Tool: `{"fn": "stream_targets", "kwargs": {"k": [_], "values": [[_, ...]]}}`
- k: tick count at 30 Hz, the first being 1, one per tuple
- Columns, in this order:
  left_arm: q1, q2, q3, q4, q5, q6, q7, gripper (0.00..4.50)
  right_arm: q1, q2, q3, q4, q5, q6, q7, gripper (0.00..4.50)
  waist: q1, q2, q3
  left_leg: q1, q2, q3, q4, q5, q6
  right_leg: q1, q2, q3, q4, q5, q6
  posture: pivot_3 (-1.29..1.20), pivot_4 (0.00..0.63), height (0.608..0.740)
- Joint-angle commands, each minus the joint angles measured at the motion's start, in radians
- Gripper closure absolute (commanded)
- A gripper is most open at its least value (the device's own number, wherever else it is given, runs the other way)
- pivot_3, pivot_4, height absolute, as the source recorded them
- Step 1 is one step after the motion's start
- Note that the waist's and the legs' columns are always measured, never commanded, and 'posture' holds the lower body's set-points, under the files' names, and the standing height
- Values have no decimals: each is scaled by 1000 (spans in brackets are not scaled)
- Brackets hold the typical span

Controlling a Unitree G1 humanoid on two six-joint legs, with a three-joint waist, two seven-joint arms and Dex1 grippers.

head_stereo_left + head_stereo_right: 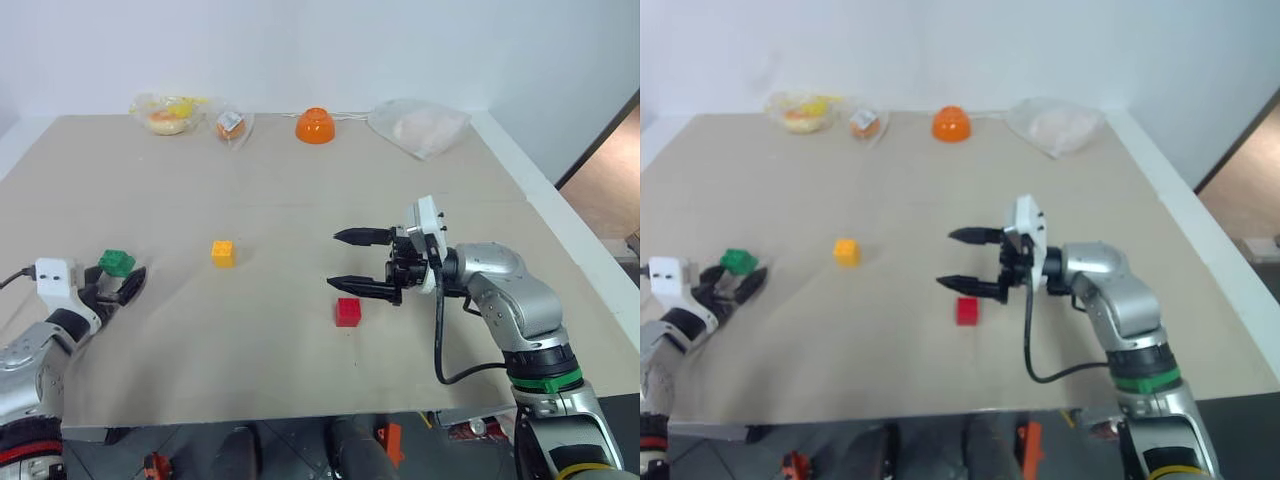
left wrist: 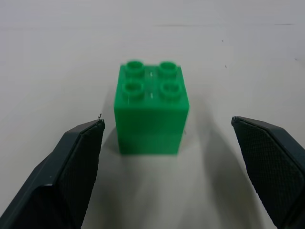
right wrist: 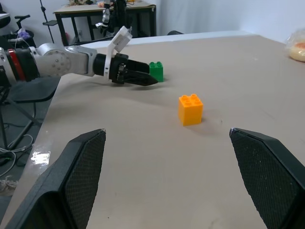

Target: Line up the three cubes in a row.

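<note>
The green cube (image 2: 151, 109) stands on the tabletop (image 1: 300, 200) just ahead of the left gripper (image 2: 167, 167), centred between its wide-open, empty fingers (image 2: 71, 167). The right gripper (image 1: 362, 262), also spread empty, hovers beside the red cube (image 1: 347, 312); the yellow cube (image 1: 223, 253) sits between green and red.

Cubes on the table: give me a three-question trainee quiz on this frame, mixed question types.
1. True or false: the green studded plastic cube stands between the open fingers of the left gripper, not yet clamped.
2. Which cube lies nearest the right gripper? A) the yellow studded plastic cube B) the red studded plastic cube C) the green one
3. Fill in: the orange plastic bowl lies upside down at the table's ___ edge.

Key: 1 true; 2 B; 3 far.
</note>
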Motion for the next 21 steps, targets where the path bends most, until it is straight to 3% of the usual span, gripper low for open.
{"fn": "stream_targets", "kwargs": {"k": [1,2,5,12,15,21], "values": [[-48,28,1,44,16,-36,-8,71,9,-17,-41,-47,26,1,-16,186,0,0,0,0,0,0,0,0,0,0,0,0,0,0,0,0,150,740],[-61,27,-4,58,20,-39,-12,71,12,-19,-42,-49,27,1,-19,186,0,0,0,0,0,0,0,0,0,0,0,0,0,0,0,0,150,740],[-82,19,-12,77,25,-43,-23,792,22,-22,-45,-54,26,0,-30,142,-1,0,0,0,0,0,0,0,0,0,0,0,0,0,0,0,150,740],[-86,10,-43,79,43,-68,-27,3154,31,-28,-48,-51,20,-8,-43,142,0,0,0,0,0,0,0,0,0,0,0,0,0,0,1,0,150,740],[-79,17,-89,55,76,-113,-69,3135,28,-33,-50,-42,14,-15,-48,142,0,0,0,0,0,0,0,0,0,0,0,0,0,1,1,0,150,740],[-88,80,-193,-67,74,-240,-324,3135,27,-61,-65,-33,17,-13,-47,142,1,0,0,-1,0,0,0,0,0,0,-1,0,0,0,0,0,150,740]]}}
